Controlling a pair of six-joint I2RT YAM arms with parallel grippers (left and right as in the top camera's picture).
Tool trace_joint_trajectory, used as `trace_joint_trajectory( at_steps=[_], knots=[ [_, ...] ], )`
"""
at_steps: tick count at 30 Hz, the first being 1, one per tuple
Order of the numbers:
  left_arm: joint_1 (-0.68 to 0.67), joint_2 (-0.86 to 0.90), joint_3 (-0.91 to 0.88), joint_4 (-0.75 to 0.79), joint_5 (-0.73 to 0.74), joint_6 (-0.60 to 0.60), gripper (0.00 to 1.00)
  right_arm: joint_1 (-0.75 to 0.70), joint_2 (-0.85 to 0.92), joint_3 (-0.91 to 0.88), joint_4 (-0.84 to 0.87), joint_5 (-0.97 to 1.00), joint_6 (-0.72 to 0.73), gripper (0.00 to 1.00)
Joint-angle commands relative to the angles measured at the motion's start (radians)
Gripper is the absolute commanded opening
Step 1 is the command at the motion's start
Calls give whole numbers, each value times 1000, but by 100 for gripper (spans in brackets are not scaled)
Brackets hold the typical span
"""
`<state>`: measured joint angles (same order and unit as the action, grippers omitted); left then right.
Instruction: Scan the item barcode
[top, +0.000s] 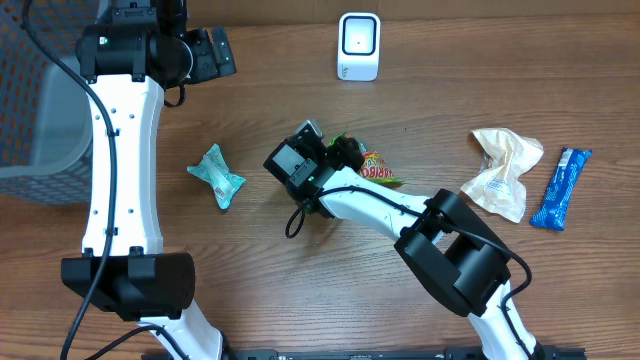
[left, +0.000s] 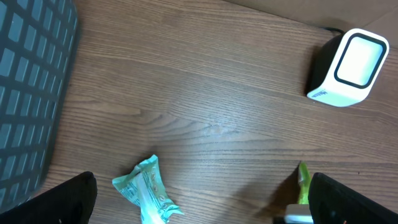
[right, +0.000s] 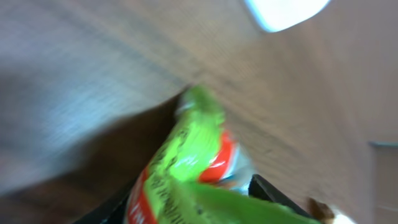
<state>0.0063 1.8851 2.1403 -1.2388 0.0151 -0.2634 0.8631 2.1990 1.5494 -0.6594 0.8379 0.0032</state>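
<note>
snack packet (top: 381, 171) at right gripper (top: 343, 150): pickup step, scan not yet made.
packet sits at the fingertips; whether the jaws grip it i cannot tell, as the wrist view is blurred. scanner (top: 359, 46) stands well ahead of the gripper. next move calls for a firm hold, barcode turned to its window. left gripper (left: 205, 202) wide, empty.

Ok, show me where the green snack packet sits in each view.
Overhead: green snack packet near picture centre.
Left wrist: green sliver at bottom edge, right of middle.
Right wrist: blurred, filling lower centre.
Shared landmark: white scanner, near the top in all three.
</note>
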Motion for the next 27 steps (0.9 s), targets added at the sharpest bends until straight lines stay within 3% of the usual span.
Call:
trace_joint_trajectory(
  at_steps=[1, 4, 8, 13, 19, 27],
  knots=[
    [-6, 11, 22, 1, 8, -14, 100, 13, -16, 11, -32, -169, 39, 52],
    [-6, 11, 22, 2, 8, -14, 100, 10, -26, 63, -121, -285, 164, 52],
    [-6, 11, 22, 1, 8, -14, 100, -51, -87, 234, -229, -621, 165, 61],
    [-6, 11, 22, 2, 8, -14, 100, -197, -118, 437, -434, -818, 148, 66],
    [-6, 11, 22, 1, 8, -14, 100, -325, -114, 370, -518, -974, 94, 65],
    [-6, 11, 22, 1, 7, -14, 100, -305, -114, 150, -452, -1095, 94, 67]
  ],
)
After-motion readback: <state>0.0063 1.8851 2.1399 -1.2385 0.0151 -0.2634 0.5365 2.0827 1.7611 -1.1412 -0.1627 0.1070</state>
